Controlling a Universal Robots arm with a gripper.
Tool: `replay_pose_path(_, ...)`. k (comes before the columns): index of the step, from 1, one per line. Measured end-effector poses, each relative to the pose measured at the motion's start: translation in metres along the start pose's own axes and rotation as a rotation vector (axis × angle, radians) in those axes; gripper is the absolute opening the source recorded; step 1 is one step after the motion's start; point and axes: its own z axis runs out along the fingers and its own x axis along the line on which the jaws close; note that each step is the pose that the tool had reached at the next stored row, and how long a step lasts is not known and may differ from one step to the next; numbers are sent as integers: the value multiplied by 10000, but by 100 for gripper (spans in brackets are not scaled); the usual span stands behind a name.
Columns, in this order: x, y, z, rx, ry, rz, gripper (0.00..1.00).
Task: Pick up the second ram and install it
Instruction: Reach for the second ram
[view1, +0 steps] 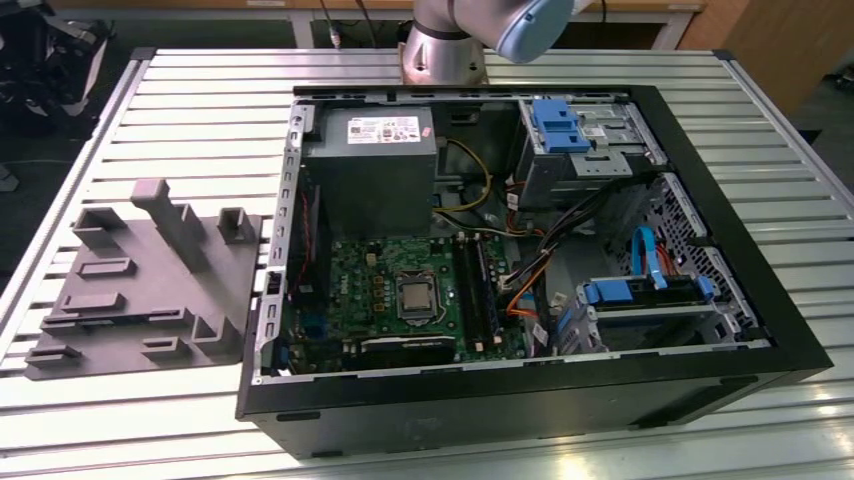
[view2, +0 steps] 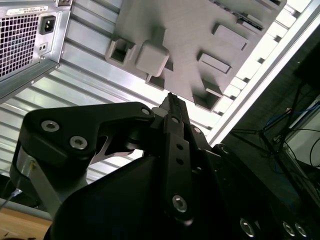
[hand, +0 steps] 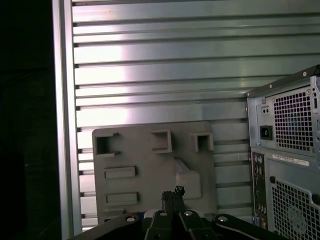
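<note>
My gripper (view2: 170, 98) hangs high above the table, over the grey moulded tray (view2: 190, 35), with its two fingers pressed together and nothing between them. In the first wrist view the gripper (hand: 173, 194) is over the near edge of the tray (hand: 150, 160). The tray (view1: 134, 290) lies at the exterior view's left, a thin dark RAM stick in its long slotted holder. The open computer case (view1: 534, 400) lies beside it, motherboard (view1: 400, 290) up.
The case's rear panel (hand: 285, 150) with its power socket and fan grille stands close to the tray. Inside the case are the power supply (view1: 371, 165), blue drive brackets (view1: 561, 125) and loose cables (view1: 527, 285). The arm's base (view1: 454, 40) stands behind the case on the slatted table (view1: 200, 120).
</note>
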Motion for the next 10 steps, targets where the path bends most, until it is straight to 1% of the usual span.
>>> replay_pose_path(10, 28, -6, 11, 0, 0, 0, 11)
